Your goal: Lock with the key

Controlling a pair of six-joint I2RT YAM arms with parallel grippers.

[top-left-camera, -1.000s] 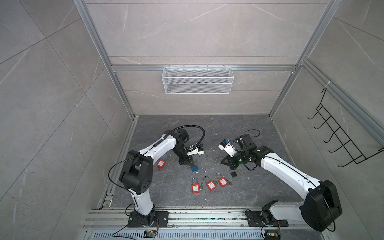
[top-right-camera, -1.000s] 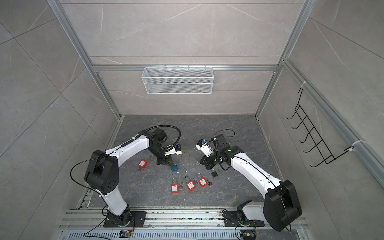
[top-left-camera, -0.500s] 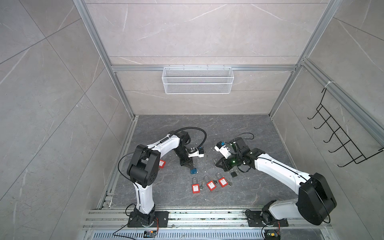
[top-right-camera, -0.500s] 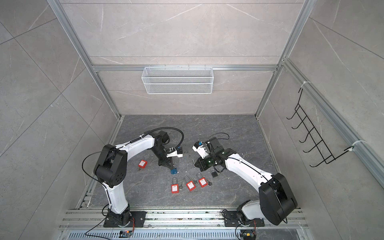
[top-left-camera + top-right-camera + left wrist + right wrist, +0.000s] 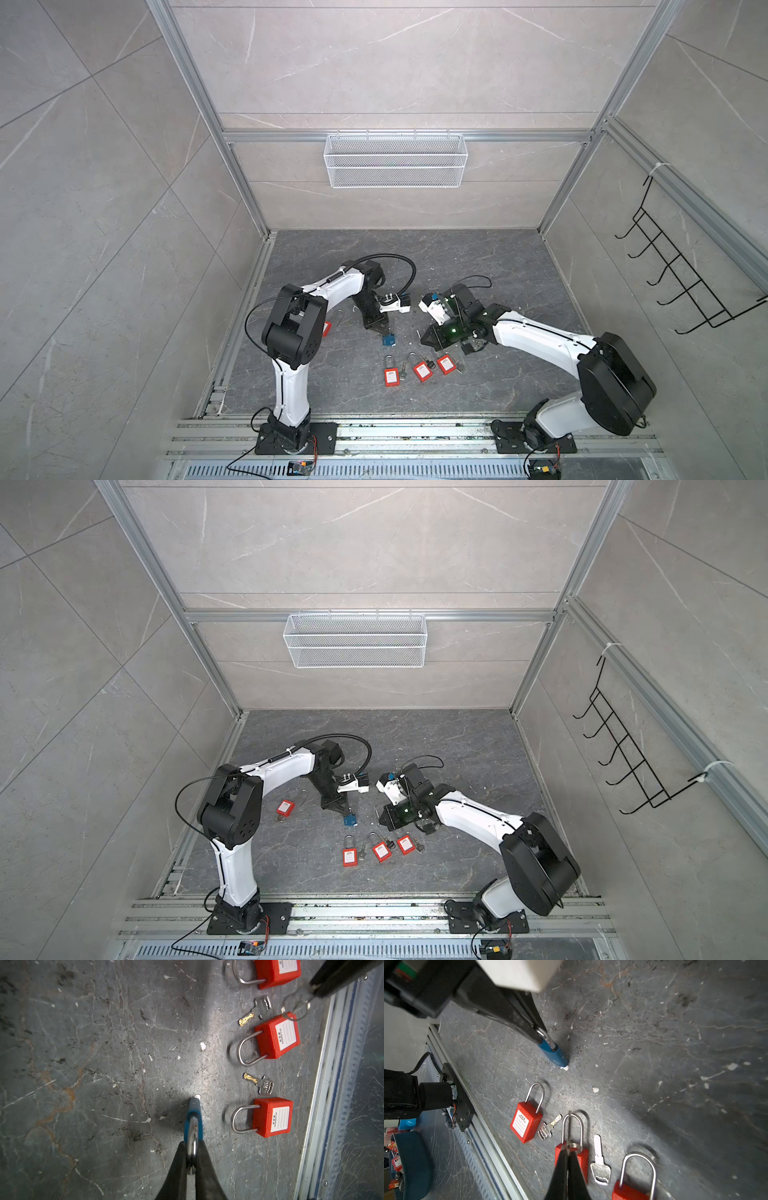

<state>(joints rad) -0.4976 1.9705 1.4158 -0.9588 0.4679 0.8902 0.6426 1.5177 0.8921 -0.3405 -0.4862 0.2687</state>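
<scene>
Blue padlock (image 5: 193,1113) tilts on bare floor (image 5: 83,1064); rail (image 5: 332,1084) apart.

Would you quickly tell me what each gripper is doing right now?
Left gripper: closed on the blue padlock.
Right gripper: closed, holding a key.

Both top views hang high overhead, looking steeply down on the whole desk (image 5: 478,266) and both arms. Each wrist camera sits close over the desk, sighting along its own hand, left hand (image 5: 191,1144) and right hand (image 5: 568,1151). Both wrist views share the blue padlock (image 5: 554,1054) and the red padlocks (image 5: 276,1036).
</scene>
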